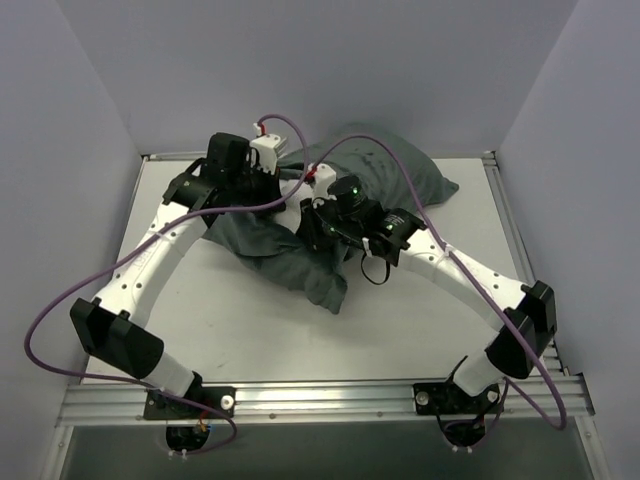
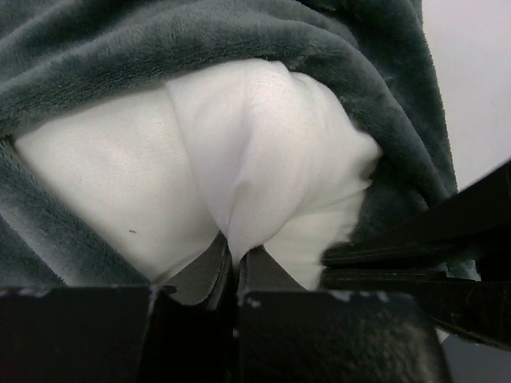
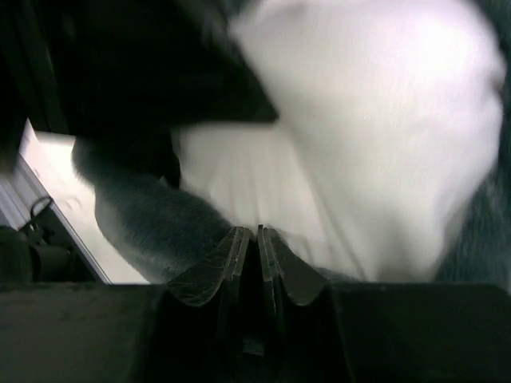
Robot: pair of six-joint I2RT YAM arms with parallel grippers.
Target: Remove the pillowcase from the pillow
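The pillowcase (image 1: 268, 248) shows its dark grey plush face and lies bunched at the table's back middle, over the pillow. In the left wrist view the white pillow (image 2: 120, 175) bulges out of the pillowcase's (image 2: 200, 40) opening. My left gripper (image 2: 233, 246) (image 1: 275, 185) is shut on a pinched fold of that white fabric. My right gripper (image 3: 248, 231) (image 1: 310, 218) sits just beside it, its jaws drawn almost together where the pillowcase's (image 3: 152, 215) grey edge meets the pillow (image 3: 375, 120). Whether any fabric is caught between them does not show.
Both arms reach in over the white table (image 1: 400, 320) and meet over the bundle. Purple cables (image 1: 60, 300) loop from each arm. Pale walls close the left, right and back. An aluminium rail (image 1: 320, 400) runs along the near edge.
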